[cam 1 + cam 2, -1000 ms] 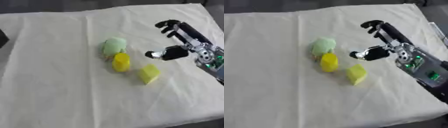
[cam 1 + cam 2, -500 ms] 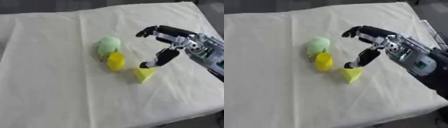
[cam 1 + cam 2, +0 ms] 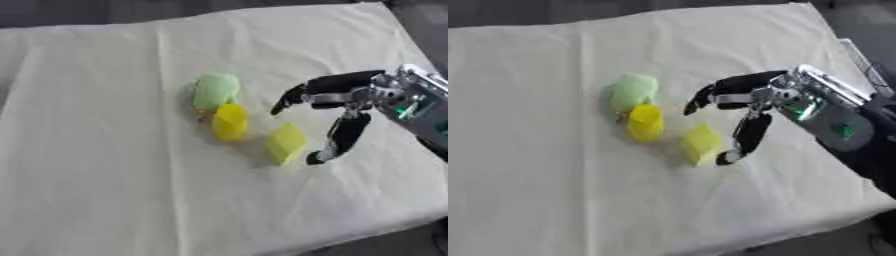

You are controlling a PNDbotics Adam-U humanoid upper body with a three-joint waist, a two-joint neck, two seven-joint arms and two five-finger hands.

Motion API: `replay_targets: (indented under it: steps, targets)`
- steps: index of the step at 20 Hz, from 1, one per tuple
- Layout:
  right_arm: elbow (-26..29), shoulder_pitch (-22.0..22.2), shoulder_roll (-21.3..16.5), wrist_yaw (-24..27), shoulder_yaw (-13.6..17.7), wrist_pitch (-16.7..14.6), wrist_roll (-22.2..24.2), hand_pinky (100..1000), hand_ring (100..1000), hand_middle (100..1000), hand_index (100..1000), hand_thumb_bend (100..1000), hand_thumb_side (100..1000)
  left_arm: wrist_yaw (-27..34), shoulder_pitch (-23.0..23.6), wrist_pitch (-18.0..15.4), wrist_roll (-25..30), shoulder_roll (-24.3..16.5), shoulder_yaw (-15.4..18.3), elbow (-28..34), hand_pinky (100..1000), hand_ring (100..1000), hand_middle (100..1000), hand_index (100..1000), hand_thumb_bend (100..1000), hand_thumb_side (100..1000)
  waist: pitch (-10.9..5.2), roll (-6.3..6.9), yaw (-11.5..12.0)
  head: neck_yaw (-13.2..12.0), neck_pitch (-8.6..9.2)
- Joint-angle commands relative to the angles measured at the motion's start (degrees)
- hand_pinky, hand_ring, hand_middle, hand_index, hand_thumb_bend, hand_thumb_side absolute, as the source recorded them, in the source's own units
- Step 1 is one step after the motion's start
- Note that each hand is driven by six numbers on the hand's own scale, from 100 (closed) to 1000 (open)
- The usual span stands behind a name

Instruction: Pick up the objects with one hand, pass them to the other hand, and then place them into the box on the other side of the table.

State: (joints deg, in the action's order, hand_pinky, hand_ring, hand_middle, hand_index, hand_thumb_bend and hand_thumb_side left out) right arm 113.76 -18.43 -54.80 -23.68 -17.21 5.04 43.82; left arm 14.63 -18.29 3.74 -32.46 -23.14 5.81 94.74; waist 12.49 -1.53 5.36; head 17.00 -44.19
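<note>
Objects, namely a yellow-green block (image 3: 285, 143), yellow cup (image 3: 230, 122) and green lump (image 3: 215, 91), all lay ungrasped on the worktop (image 3: 105, 165); the right robot hand (image 3: 337, 102) hung released beside the block, nothing yet passed.

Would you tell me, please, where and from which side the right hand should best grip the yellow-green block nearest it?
Probably across the yellow-green block's two flat side faces, coming from above and from the right. The right hand already hangs open there, and the yellow cup crowds the block's left.
</note>
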Motion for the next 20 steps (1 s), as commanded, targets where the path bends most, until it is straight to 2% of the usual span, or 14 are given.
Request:
replay_targets:
  steps: [1,5,11,20]
  targets:
    - [0.83,-0.86,-1.17,-0.43,1.16,-0.42,1.11,1000,928,881,926,496,160,0.27,-0.35,-0.01,-0.13,-1.67,0.65,0.5,826,674,735,751,203,655,-0.55,-0.27,-0.13,-0.14,0.08]
    - [0.83,-0.68,-0.69,-1.88,1.02,0.37,-0.18,1000,927,876,924,475,138,0.4,-0.29,0.03,-0.06,-1.51,0.58,0.47,827,674,735,750,200,660,-0.19,-0.09,-0.28,0.05,0.08]
    - [0.83,0.64,0.7,-7.28,-0.28,2.02,-3.51,1000,923,871,926,467,125,0.53,-0.39,0.1,0.09,-1.2,0.49,0.52,828,673,732,747,195,664,0.51,0.34,-0.28,0.37,0.08]
    - [0.83,2.39,1.97,-9.62,-1.93,4.57,-6.28,1000,895,838,907,453,100,0.46,-1.19,0.21,0.26,-0.98,0.5,0.84,831,673,730,744,188,663,1.31,0.84,0.11,0.63,0.08]
